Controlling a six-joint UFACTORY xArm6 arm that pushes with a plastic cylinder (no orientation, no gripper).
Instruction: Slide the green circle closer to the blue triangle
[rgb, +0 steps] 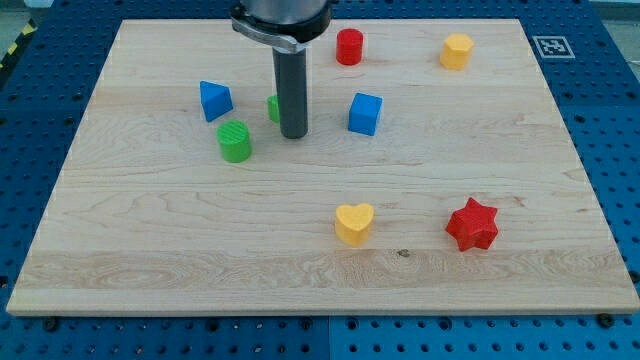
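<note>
The green circle (235, 141) lies on the wooden board, just below and to the right of the blue triangle (215, 100), with a small gap between them. My tip (293, 134) rests on the board to the right of the green circle, a short gap away. A second green block (273, 109) is mostly hidden behind the rod, so its shape cannot be made out.
A blue cube (365, 113) sits to the right of the rod. A red cylinder (349, 47) and a yellow hexagon (456, 51) are near the view's top. A yellow heart (354, 223) and a red star (472, 224) lie toward the view's bottom right.
</note>
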